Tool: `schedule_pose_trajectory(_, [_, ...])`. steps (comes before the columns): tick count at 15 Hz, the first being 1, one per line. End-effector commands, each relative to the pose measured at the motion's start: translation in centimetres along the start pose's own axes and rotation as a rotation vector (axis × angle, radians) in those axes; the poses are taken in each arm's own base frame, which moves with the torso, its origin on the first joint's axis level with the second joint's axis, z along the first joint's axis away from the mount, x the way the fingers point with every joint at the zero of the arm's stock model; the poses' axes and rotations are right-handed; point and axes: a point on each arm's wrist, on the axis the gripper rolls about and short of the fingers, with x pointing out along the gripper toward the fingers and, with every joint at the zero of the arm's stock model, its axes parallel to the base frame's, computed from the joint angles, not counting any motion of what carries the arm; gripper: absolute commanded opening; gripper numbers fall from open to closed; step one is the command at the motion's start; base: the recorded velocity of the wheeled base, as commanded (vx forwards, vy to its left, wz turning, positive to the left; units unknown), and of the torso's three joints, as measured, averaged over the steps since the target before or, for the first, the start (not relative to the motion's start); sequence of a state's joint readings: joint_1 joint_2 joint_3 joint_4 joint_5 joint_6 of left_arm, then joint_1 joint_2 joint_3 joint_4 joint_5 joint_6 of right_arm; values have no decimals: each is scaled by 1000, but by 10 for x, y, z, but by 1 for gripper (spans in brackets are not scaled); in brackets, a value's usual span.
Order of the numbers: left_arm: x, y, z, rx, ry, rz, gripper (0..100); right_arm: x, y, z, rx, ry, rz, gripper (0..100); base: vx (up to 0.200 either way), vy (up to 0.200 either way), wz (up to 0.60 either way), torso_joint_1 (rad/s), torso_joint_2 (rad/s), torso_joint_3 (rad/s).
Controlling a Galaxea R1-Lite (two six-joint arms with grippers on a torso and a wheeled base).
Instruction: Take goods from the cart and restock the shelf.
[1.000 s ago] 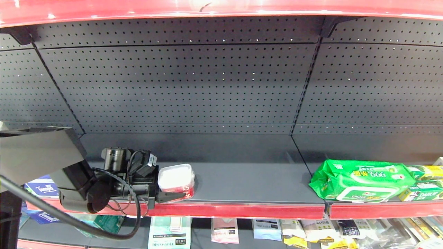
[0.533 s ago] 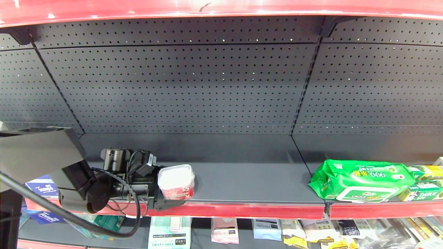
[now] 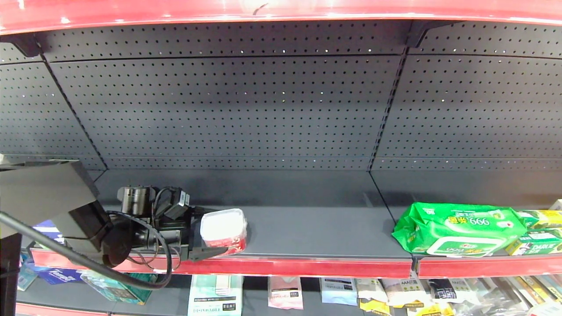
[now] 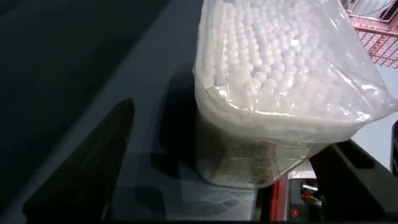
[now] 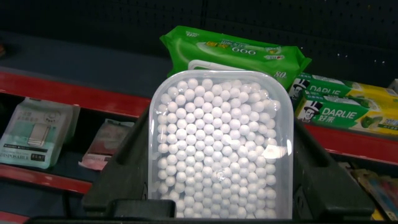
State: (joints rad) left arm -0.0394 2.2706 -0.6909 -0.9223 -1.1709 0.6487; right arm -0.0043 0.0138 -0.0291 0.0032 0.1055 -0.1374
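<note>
Head view: shelved box [image 3: 223, 228], seemingly free

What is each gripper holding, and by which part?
The right gripper holds a clear plastic tub of white cotton swabs by its long sides. The left gripper is open, holding nothing; a matching tub stands on the dark shelf between its fingers.

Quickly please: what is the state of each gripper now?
Left gripper: open, either side of shelved swab box.
Right gripper: shut on second swab box.
</note>
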Motion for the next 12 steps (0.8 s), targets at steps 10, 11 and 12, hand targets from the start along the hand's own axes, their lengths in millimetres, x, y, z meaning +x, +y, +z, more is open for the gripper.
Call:
schedule_pose_trajectory(10, [-5,2,-1,-3,8,26,100,0,0,0,0,1,2,0,0,0,0,0,0,0])
schedule_pose_trajectory(11, [-6,2,-1,-2,7,28,100,0,0,0,0,1,0,0,0,0,0,0,0,0])
schedule_pose_trajectory(12, [-6,2,-1,-2,7,28,100,0,0,0,0,1,0,0,0,0,0,0,0,0])
